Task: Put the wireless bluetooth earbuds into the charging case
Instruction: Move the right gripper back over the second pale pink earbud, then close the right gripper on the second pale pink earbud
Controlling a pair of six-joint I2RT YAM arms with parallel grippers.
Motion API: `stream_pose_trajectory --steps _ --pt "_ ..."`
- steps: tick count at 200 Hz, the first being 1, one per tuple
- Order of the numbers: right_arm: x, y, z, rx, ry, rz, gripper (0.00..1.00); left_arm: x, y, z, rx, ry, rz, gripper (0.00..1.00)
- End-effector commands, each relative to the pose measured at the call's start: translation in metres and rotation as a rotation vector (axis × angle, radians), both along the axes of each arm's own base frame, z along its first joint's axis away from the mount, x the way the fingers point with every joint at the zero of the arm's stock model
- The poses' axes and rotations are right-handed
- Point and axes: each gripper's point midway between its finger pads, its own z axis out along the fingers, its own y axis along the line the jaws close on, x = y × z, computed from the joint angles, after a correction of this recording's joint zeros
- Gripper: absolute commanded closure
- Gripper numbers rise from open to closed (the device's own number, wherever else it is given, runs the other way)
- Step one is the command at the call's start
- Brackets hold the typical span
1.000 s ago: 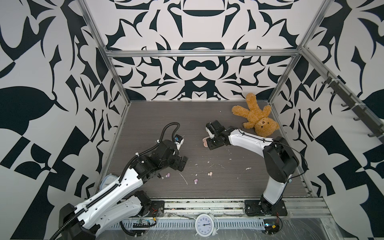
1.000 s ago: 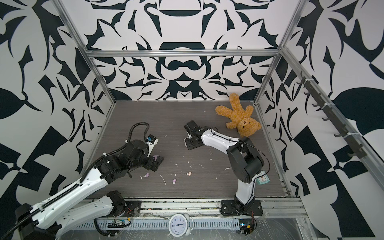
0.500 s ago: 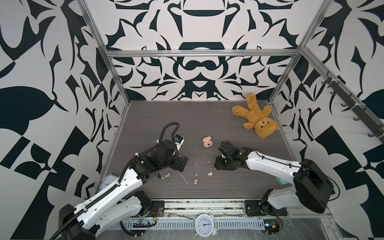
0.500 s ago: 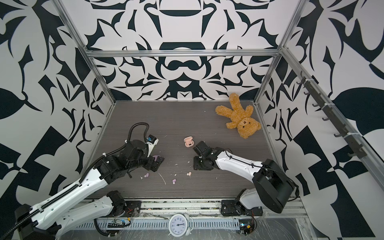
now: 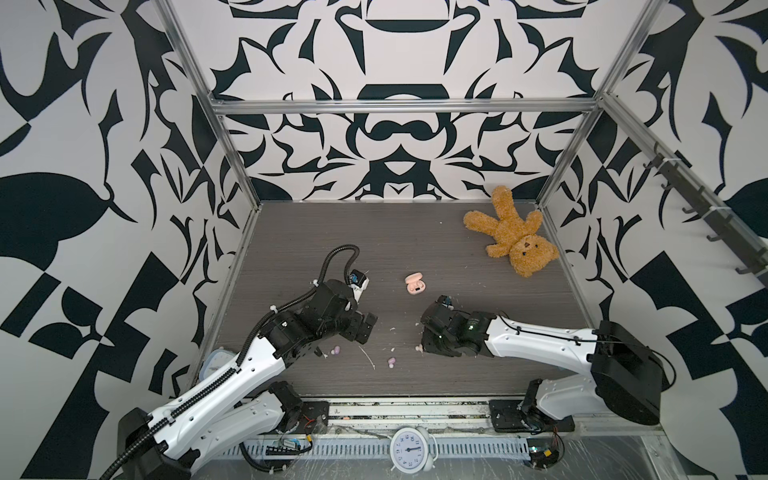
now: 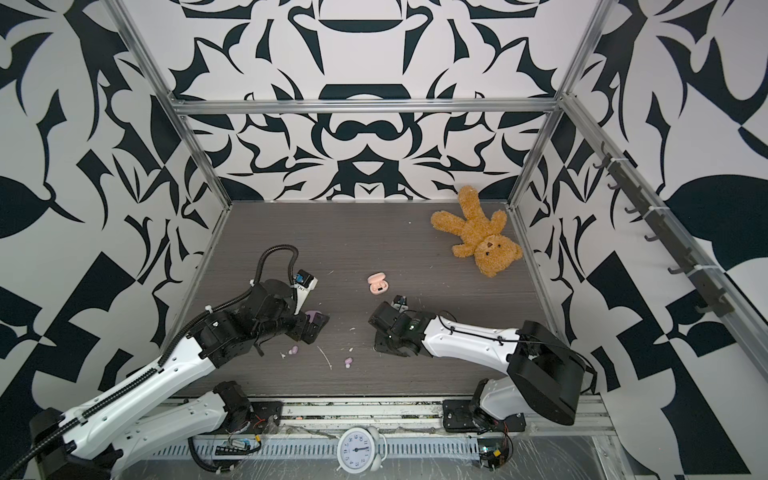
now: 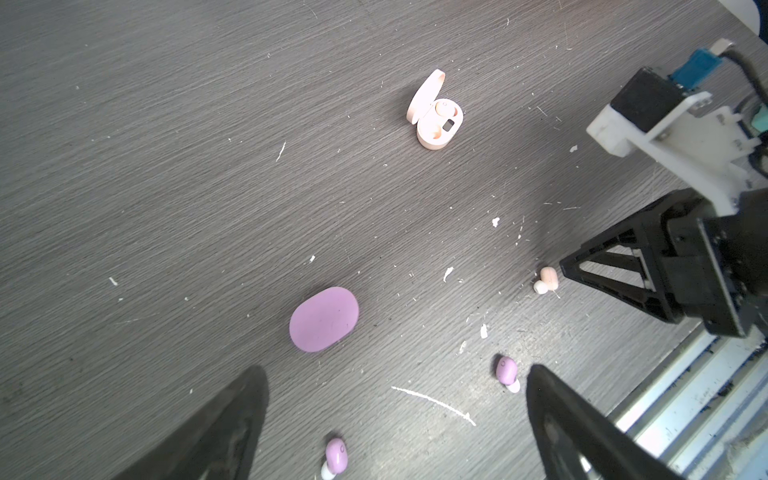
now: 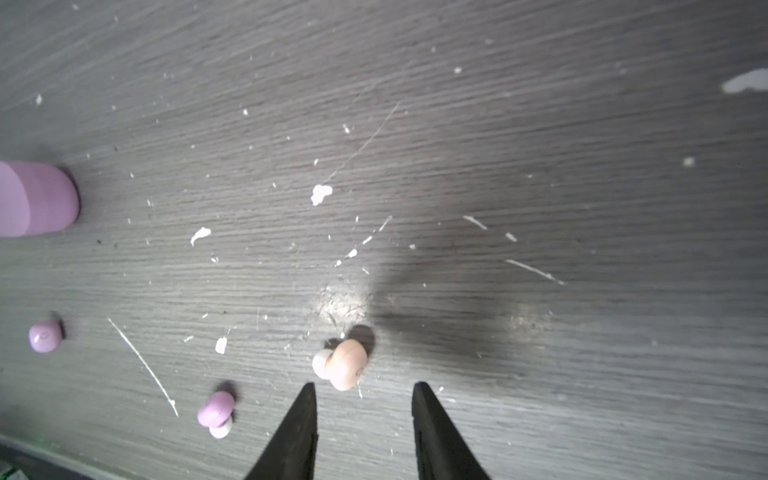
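Now we see right gripper (image 8: 363, 390) part open, holding nothing, tips just short of a peach earbud (image 8: 347, 365) on the table (image 8: 540, 166). Left gripper (image 7: 395, 374) gapes wide, empty, near two lilac earbuds (image 7: 506, 371). Open pink charging case (image 7: 436, 129) sits well apart, another peach bud (image 7: 442, 109) seated inside it.

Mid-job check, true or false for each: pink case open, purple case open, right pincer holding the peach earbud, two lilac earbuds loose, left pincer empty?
1. The pink case stands open. True.
2. The purple case is open. False: its lid is shut.
3. The right pincer holds the peach earbud. False: the bud lies on the table just ahead of the open tips.
4. Two lilac earbuds lie loose on the table. True.
5. The left pincer is open and empty. True.
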Motion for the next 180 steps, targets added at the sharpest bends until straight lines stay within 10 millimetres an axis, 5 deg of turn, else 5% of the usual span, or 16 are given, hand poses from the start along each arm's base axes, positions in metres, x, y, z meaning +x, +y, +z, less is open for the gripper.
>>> stream_pose_trajectory --steps 1,180 --pt "0.011 0.007 0.010 0.019 -0.035 -0.049 0.60 -0.003 0.000 -0.002 0.001 0.007 -0.011 0.01" --pt "0.005 0.021 -0.003 0.025 -0.003 0.005 0.70 -0.003 0.000 -0.004 0.005 0.009 -0.011 0.01"
